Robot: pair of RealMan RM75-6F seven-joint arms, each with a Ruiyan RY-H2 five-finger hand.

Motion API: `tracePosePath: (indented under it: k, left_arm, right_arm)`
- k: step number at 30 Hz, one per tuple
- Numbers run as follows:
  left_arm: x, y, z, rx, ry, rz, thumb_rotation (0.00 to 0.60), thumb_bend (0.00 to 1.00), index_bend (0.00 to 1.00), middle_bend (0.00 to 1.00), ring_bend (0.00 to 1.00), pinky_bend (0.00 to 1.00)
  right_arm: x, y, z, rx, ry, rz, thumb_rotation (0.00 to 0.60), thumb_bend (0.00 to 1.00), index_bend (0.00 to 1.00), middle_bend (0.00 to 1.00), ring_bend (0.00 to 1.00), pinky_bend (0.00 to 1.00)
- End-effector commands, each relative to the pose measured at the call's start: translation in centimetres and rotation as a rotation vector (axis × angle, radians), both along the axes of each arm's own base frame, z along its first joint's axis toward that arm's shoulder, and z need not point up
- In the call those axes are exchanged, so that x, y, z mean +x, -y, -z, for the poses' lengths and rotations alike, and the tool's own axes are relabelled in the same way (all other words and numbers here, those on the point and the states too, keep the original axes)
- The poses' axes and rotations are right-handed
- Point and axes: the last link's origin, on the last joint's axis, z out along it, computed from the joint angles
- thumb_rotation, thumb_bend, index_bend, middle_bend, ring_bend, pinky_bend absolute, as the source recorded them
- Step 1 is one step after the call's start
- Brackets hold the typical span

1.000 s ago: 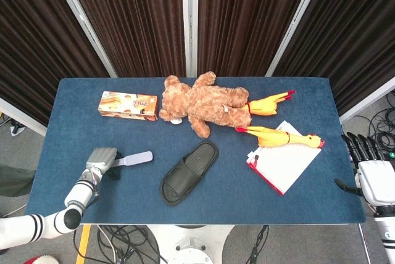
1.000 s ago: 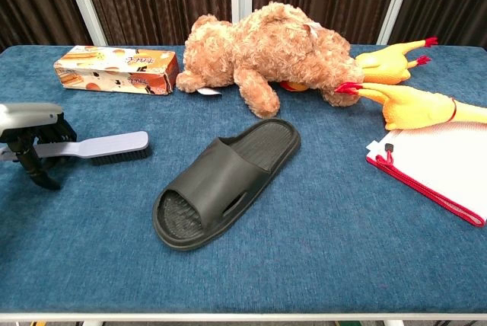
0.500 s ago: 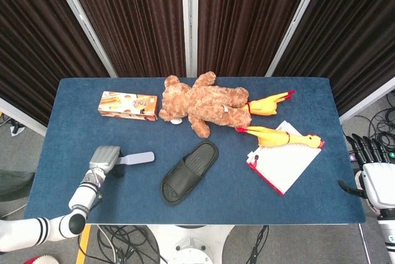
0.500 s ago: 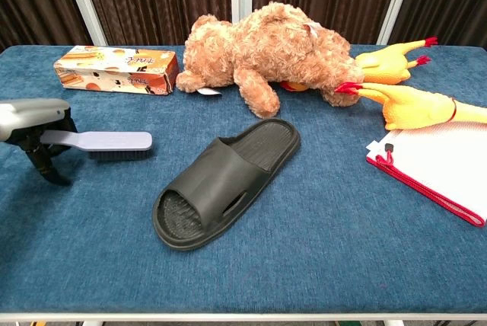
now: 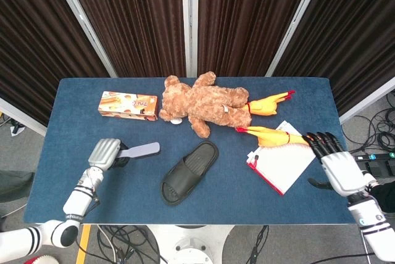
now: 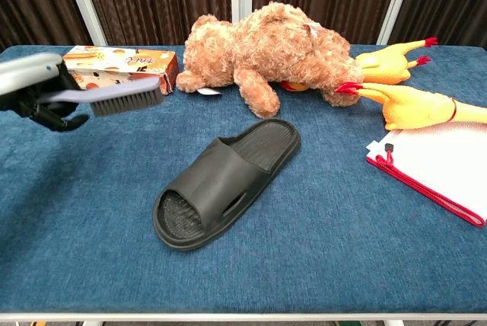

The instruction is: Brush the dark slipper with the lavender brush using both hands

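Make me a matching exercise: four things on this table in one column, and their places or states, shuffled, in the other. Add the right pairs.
Things
1. lavender brush
2. dark slipper
3. teddy bear
4. snack box

Places or states
A. lying near the back edge, between the box and the rubber chickens
B. held off the cloth by the left hand
C. lying flat in the middle of the table, untouched
D. at the back left, beside the bear's head

Pairs: 1-B, 2-C, 3-A, 4-D
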Motion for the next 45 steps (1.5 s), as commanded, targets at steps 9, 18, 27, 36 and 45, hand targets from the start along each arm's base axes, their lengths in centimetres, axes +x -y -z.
tracePosePath:
  k: [9,18,27,36,45]
  left_arm:
    - [1.0,5.4,-0.2,0.071,0.053,0.4,0.6,0.49,1.0,1.0,1.0,1.0]
    - [1.1,5.9,2.8,0.036,0.028,0.465,0.6,0.48,1.0,1.0,1.0,1.0]
    - [1.2,4.1,4.4,0.051,0.026,0.459,0.6,0.48,1.0,1.0,1.0,1.0]
    - [1.2,1.5,6.3,0.073,0.033,0.392,0.6,0.48,1.0,1.0,1.0,1.0]
    - [1.0,0.7,8.1,0.084,0.01,0.374,0.6,0.48,1.0,1.0,1.0,1.0]
  right_arm:
    - [12.5,8.5,11.3,0.421,-0.116,-0.237,0.6,0.03,0.0,0.03,0.0,0.0]
    - [16.6,12.0,19.8,0.557,-0.277,-0.27,0.6,0.03,0.0,0.0,0.0,0.0]
    - [17.6,13.1,24.5,0.576,-0.417,-0.265,0.6,0.03,0.0,0.0,0.0,0.0]
    - [18.9,13.6,25.7,0.507,-0.447,-0.273,0.6,0.07,0.26,0.23,0.03,0.04]
    - [19.0,13.7,25.4,0.487,-0.432,-0.283,0.6,0.09,0.43,0.32,0.12,0.18]
